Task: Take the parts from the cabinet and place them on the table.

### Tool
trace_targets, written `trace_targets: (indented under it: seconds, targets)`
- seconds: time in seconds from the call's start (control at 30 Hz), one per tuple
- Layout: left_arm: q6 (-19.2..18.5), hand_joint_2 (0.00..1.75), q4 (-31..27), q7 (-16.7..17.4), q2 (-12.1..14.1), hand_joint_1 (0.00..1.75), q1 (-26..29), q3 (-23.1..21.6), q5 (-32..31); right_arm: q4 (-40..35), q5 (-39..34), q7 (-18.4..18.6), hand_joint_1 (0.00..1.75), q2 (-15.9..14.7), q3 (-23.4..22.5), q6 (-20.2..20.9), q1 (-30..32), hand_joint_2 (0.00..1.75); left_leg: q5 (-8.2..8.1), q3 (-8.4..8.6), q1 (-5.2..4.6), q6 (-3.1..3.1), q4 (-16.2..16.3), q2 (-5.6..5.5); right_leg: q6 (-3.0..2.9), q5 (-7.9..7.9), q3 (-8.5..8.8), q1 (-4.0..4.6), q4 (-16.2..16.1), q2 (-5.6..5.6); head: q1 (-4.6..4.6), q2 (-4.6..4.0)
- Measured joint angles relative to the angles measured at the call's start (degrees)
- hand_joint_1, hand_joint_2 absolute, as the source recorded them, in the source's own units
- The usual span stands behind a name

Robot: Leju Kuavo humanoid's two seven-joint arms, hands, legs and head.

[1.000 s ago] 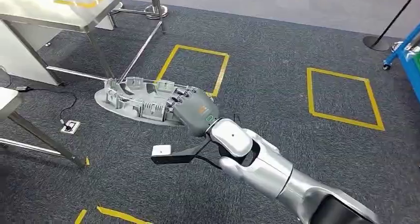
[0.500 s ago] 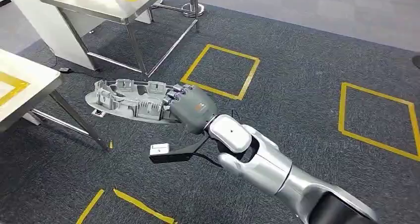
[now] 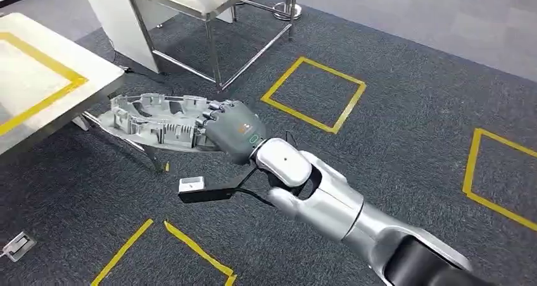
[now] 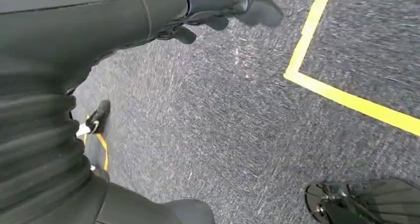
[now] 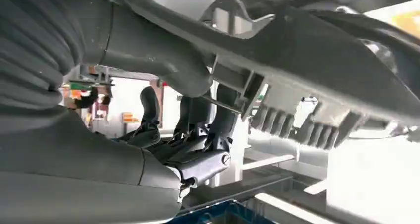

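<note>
In the head view the right robot hand sits left of centre, its fingers wrapped over the near end of a long grey ribbed plastic part, which it holds out flat above the dark carpet. The part's far end reaches toward the corner of a white bench with yellow tape lines at the left edge of the frame. In the right wrist view the thumb and dark fingers clamp the part's ribbed edge. In the left wrist view the left robot hand, at the top of the frame, hangs over the carpet with its fingers curled and nothing in them. Yellow tape squares mark the floor right of centre.
</note>
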Motion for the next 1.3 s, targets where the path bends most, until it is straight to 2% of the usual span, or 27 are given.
trace_targets:
  seconds: [0.07,0.1,0.13,0.2,0.23,0.3,0.33,0.37,0.43,0.5,0.53,0.57,0.6,0.67,0.7,0.77,0.83,0.87,0.9,1.0,1.03,1.07,1.1,1.17,1.2,1.23,1.3]
  targets:
    - [0.1,1.75,0.0,-0.1,0.1,0.0,-0.1,0.0,0.1,0.2,-0.1,-0.2,1.75,0.1,0.0,-0.1,-0.2,1.75,0.26,-0.11,0.24,0.61,-0.1,-1.08,0.77,-2.7,-1.58,-0.51,3.7,4.64,0.09,0.0]
    - [0.2,1.75,0.0,-0.3,0.1,0.0,-0.2,0.0,0.1,0.4,-0.2,-0.2,1.75,0.1,0.0,-0.1,-0.2,1.75,0.36,-0.2,0.23,0.79,-0.1,-1.69,0.87,-4.82,-3.47,-0.62,8.0,5.75,0.13,0.0]
    - [0.2,1.75,0.0,-0.4,0.1,0.0,-0.2,0.0,0.1,0.8,-0.2,-0.2,1.75,0.1,0.0,-0.1,-0.2,1.75,0.38,-0.32,0.16,0.9,-0.1,-2.55,0.93,-7.0,-6.07,-0.65,13.3,6.27,0.15,0.0]
    - [0.2,1.75,0.0,-0.4,0.1,0.0,0.0,0.1,0.1,1.3,-0.2,-0.2,1.75,0.1,0.1,-0.2,-0.1,1.75,0.5,-0.46,0.07,1.0,0.0,-3.91,0.78,-7.64,-8.52,-0.63,17.7,6.39,0.13,0.0]
    - [0.2,1.75,0.0,-0.4,0.1,0.0,0.0,0.1,0.1,1.6,-0.3,-0.2,1.75,0.1,0.1,-0.2,-0.1,1.75,0.58,-0.48,0.04,0.97,0.0,-4.69,0.5,-6.13,-7.89,-0.63,16.1,6.5,0.15,0.0]
    - [0.2,1.75,0.0,-0.4,0.1,0.0,0.0,0.1,0.1,1.8,-0.3,-0.2,1.75,0.1,0.1,-0.2,-0.2,1.75,0.8,-0.47,0.0,0.73,0.0,-6.24,-0.45,-1.29,-3.63,-0.46,7.4,7.7,0.15,0.0]
    - [0.2,1.75,0.0,-0.4,0.1,0.0,-0.1,0.1,0.1,1.9,-0.3,-0.2,1.75,0.1,0.1,-0.2,-0.4,1.75,0.93,-0.5,0.02,0.54,0.0,-6.94,-1.18,0.64,-1.12,-0.36,2.4,9.4,0.15,0.0]
    - [0.2,1.75,0.0,-0.4,-0.2,0.0,-0.1,0.1,0.2,2.0,-0.4,-0.3,1.75,0.1,0.1,-0.4,-0.6,1.75,1.07,-0.85,-0.09,0.2,0.1,-7.35,-1.69,-0.06,-0.34,-0.39,0.4,11.32,-0.02,0.0]
    - [0.2,1.75,0.0,-0.4,-0.1,0.0,-0.1,0.2,0.3,2.4,-0.6,-0.4,1.75,0.4,0.1,-0.8,-1.2,1.75,1.42,-1.19,0.46,-0.54,-0.2,-8.22,-1.29,0.26,-0.48,0.08,0.2,9.8,0.33,0.0]
    - [0.2,1.75,0.0,-0.4,-0.1,0.0,0.3,0.3,0.6,2.7,-0.7,-0.4,1.75,0.9,0.3,-0.9,-1.4,1.75,1.82,-1.27,0.3,-1.52,-0.7,-9.25,-1.55,0.78,0.05,-0.12,-0.6,8.9,0.37,0.0]
    - [0.3,1.75,0.0,-0.4,0.2,0.0,0.5,0.3,0.7,2.9,-0.7,-0.4,1.75,1.1,0.4,-0.9,-1.5,1.75,1.52,-1.6,0.41,-1.36,-0.2,-7.79,-1.49,1.35,0.37,-0.59,-1.3,7.95,0.37,0.0]
    - [0.4,1.75,0.0,-0.3,0.1,0.0,0.5,0.4,0.7,3.0,-0.7,-0.5,1.75,1.3,0.6,-1.0,-1.6,1.75,-0.12,-2.38,-0.01,-1.74,1.5,-4.67,-1.91,1.52,0.52,-0.64,-1.7,7.64,-0.26,0.0]
    - [0.3,1.75,0.0,-0.3,0.1,0.0,0.4,0.4,0.8,3.1,-0.7,-0.5,1.75,1.4,0.6,-1.0,-1.7,1.75,-2.25,-3.91,0.06,-2.01,4.8,-3.24,-2.22,1.54,0.44,-0.59,-1.6,6.87,-0.35,0.0]
    - [0.3,1.75,0.0,-0.3,0.1,0.0,0.3,0.4,0.9,3.5,-0.7,-0.4,1.75,1.6,0.8,-1.0,-1.7,1.75,-5.78,-7.56,0.23,-2.54,13.1,-2.15,-2.29,1.47,0.39,-0.51,-1.6,5.34,-0.28,0.0]
    - [0.3,1.75,0.0,-0.3,0.1,0.0,0.4,0.4,1.0,3.7,-0.7,-0.4,1.75,1.7,0.9,-1.0,-1.7,1.75,-6.0,-8.39,0.29,-2.76,15.1,-2.03,-2.26,1.44,0.34,-0.53,-1.5,4.66,-0.3,0.0]
    - [0.4,1.75,0.0,-0.2,0.2,0.0,0.7,0.5,1.2,4.0,-0.8,-0.4,1.75,1.9,1.1,-0.9,-1.8,1.75,-3.02,-6.0,0.51,-3.22,11.2,-1.61,-1.94,1.22,0.31,-0.71,-1.3,3.41,-0.3,0.0]
    - [0.5,1.75,0.0,-0.2,0.4,0.0,0.7,0.6,1.3,4.1,-0.9,-0.5,1.75,2.3,1.5,-0.9,-2.0,1.75,0.95,-0.42,0.65,-3.61,1.4,0.52,-1.3,0.57,0.29,-1.05,-0.4,2.23,-0.3,0.0]
    - [0.5,1.75,0.0,-0.2,0.2,0.0,0.5,0.7,1.4,4.1,-1.0,-0.5,1.75,2.4,1.5,-0.9,-2.2,1.75,-0.52,0.04,-0.09,-3.04,0.5,1.85,-0.79,0.21,0.15,-0.54,-0.1,1.82,-0.48,0.0]
    - [0.5,1.75,0.0,-0.2,0.1,0.0,0.5,0.9,1.4,4.1,-1.0,-0.6,1.75,2.5,1.6,-0.9,-2.3,1.75,0.11,0.22,0.22,-1.81,0.1,1.14,-0.51,-0.04,0.03,-0.4,0.3,1.52,-0.3,0.0]
    - [0.5,1.75,0.0,-0.2,0.1,0.0,0.7,1.2,1.5,4.1,-1.0,-0.6,1.75,3.0,1.8,-0.9,-2.8,1.75,0.19,-0.27,0.09,-0.47,0.2,-0.56,0.18,0.04,0.44,-0.36,-0.1,0.17,-0.28,0.0]
    - [0.5,1.75,0.0,-0.2,0.1,0.0,0.7,1.3,1.5,4.1,-1.1,-0.6,1.75,3.0,1.8,-0.9,-2.9,1.75,0.43,-0.24,0.43,-0.06,0.1,-1.02,0.83,-0.43,0.2,-0.66,0.3,1.38,-0.26,0.0]
    - [0.6,1.75,0.0,-0.2,0.2,0.0,0.7,1.4,1.5,4.1,-1.2,-0.8,1.75,3.0,1.9,-0.9,-3.0,1.75,0.51,-0.35,0.47,0.14,0.1,-1.51,1.05,-1.7,-0.33,-0.9,1.8,3.76,-0.24,0.0]
    - [0.6,1.75,0.0,-0.2,0.2,0.0,0.5,1.4,1.6,4.2,-1.2,-0.8,1.75,3.0,1.9,-1.0,-3.1,1.75,0.62,-0.5,0.49,0.49,0.1,-2.0,1.19,-3.83,-1.91,-0.93,5.3,5.38,-0.13,0.0]
    - [0.6,1.75,0.0,-0.2,0.2,0.0,0.5,1.4,1.7,4.4,-1.3,-0.8,1.75,3.0,1.9,-1.0,-3.0,1.75,0.77,-0.83,0.37,0.73,0.1,-3.17,1.27,-7.53,-6.17,-0.94,14.1,6.36,-0.04,0.0]
    - [0.6,1.75,0.0,-0.2,0.2,0.0,0.6,1.4,1.7,4.6,-1.4,-0.8,1.75,3.0,2.0,-1.0,-3.0,1.75,0.87,-1.0,0.29,0.81,0.1,-3.87,1.18,-8.02,-7.78,-0.95,17.0,6.38,-0.04,0.0]
    - [0.6,1.75,0.0,-0.2,0.2,0.0,0.7,1.5,1.7,4.8,-1.6,-0.8,1.75,3.0,2.1,-1.0,-3.0,1.75,0.96,-1.06,0.25,0.8,0.1,-4.56,0.97,-7.06,-7.81,-0.94,16.8,6.42,-0.04,0.0]
    - [0.6,1.75,0.0,0.0,0.2,0.0,0.7,1.5,1.8,5.2,-1.9,-0.9,1.75,3.0,2.1,-1.0,-3.2,1.75,1.19,-1.08,0.12,0.59,0.1,-6.11,0.12,-2.62,-4.49,-0.78,9.8,6.94,-0.02,0.0]
